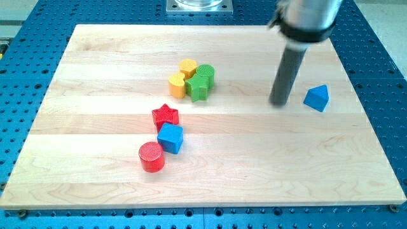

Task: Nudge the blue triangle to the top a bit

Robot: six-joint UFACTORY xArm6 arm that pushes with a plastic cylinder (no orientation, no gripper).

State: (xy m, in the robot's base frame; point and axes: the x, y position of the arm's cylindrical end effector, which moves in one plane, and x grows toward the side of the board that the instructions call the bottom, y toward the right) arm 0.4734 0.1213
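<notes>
The blue triangle (317, 98) lies on the wooden board (95, 127) at the view's right, near the board's right edge. My tip (278, 103) rests on the board just left of the blue triangle, a small gap apart and about level with it. The dark rod rises from the tip toward the view's top.
A yellow block (187, 67), another yellow block (177, 85), a green cylinder (205, 74) and a green star (198, 87) cluster near the middle top. A red star (165, 116), blue cube (170, 137) and red cylinder (151, 157) sit lower left of centre.
</notes>
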